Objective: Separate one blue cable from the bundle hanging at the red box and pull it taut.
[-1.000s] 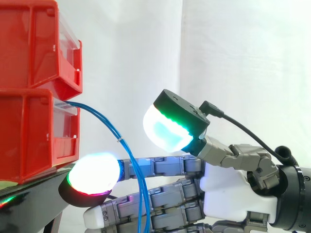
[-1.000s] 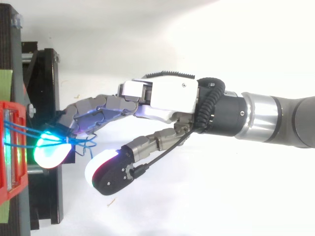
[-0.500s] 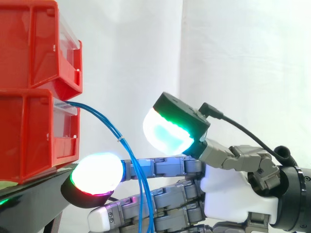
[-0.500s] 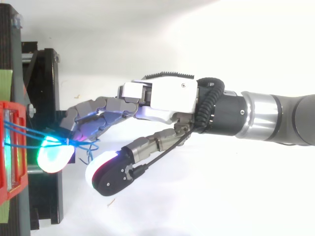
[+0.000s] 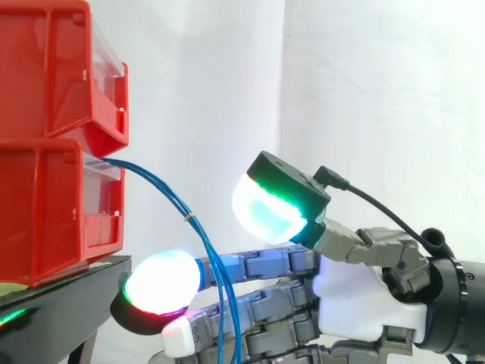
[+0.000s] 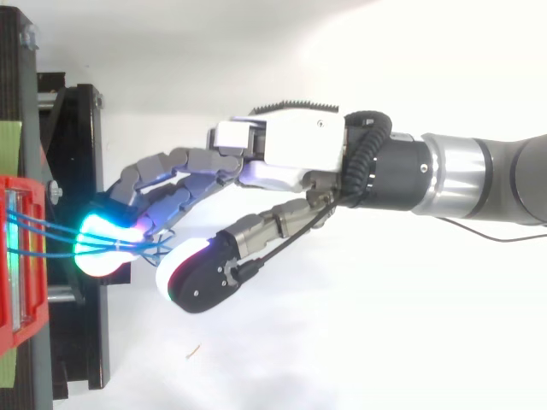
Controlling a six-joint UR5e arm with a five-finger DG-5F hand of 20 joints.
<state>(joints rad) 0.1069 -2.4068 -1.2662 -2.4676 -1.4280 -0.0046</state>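
blue cables from red box edge drape across partly curled fingers, ungripped.

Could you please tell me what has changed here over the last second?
The hand shifted a little sideways and curled its fingers slightly, carrying the blue cables lying across its fingers outward; its thumb edged nearer the fingers. Nothing was gripped or released. The bins, the black stand and the cables' ends at the lower bin stayed put.
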